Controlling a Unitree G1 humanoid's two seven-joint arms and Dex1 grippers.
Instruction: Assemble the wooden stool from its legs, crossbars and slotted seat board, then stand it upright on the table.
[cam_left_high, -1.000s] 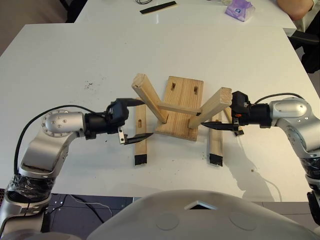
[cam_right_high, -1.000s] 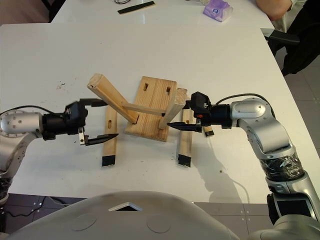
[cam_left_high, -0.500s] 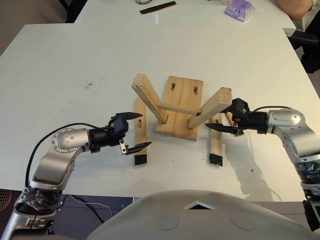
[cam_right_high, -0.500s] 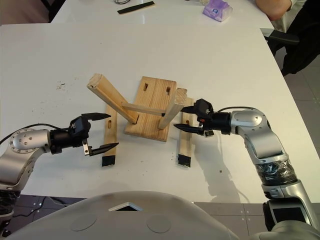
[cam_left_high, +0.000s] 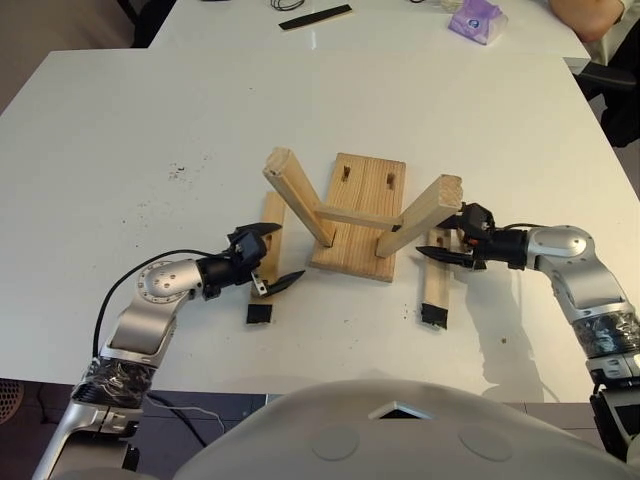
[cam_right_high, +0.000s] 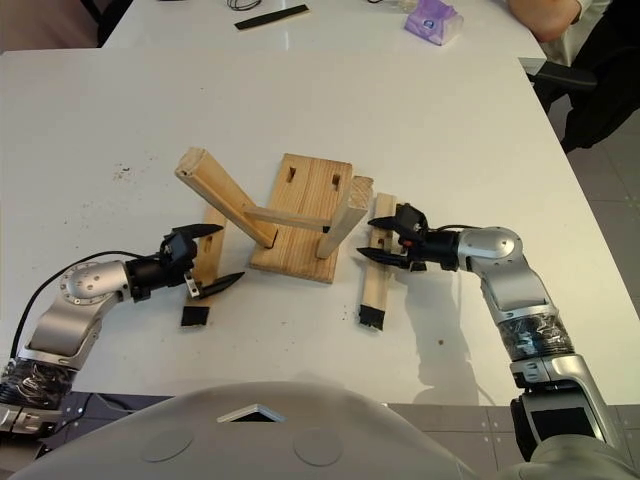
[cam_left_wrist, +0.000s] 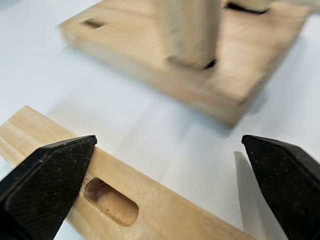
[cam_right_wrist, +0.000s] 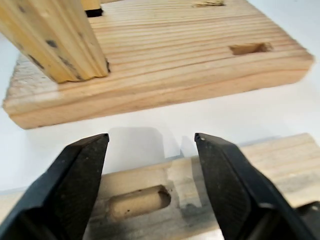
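Note:
The slotted seat board (cam_left_high: 351, 222) lies flat mid-table with two legs (cam_left_high: 296, 193) (cam_left_high: 424, 213) standing splayed in it, joined by a crossbar (cam_left_high: 358, 215). One loose leg (cam_left_high: 268, 254) lies to its left, black foot (cam_left_high: 259, 313) toward me. Another loose leg (cam_left_high: 433, 284) lies to its right. My left gripper (cam_left_high: 285, 252) is open, low over the left loose leg, whose slot (cam_left_wrist: 111, 202) shows beside one finger (cam_left_wrist: 50, 172). My right gripper (cam_left_high: 432, 240) is open over the right loose leg (cam_right_wrist: 150, 202), facing the board's edge (cam_right_wrist: 165, 107).
A black strip (cam_left_high: 316, 14) and a purple bag (cam_left_high: 477, 18) lie on the far table. Dark specks (cam_left_high: 178, 170) mark the table to the left. The table's near edge runs close behind both loose legs; broad free room lies beyond the board.
Both arms have sunk lower toward the table with their grippers kept open. The left loose leg's black foot has swung left. The right loose leg has shifted slightly right.

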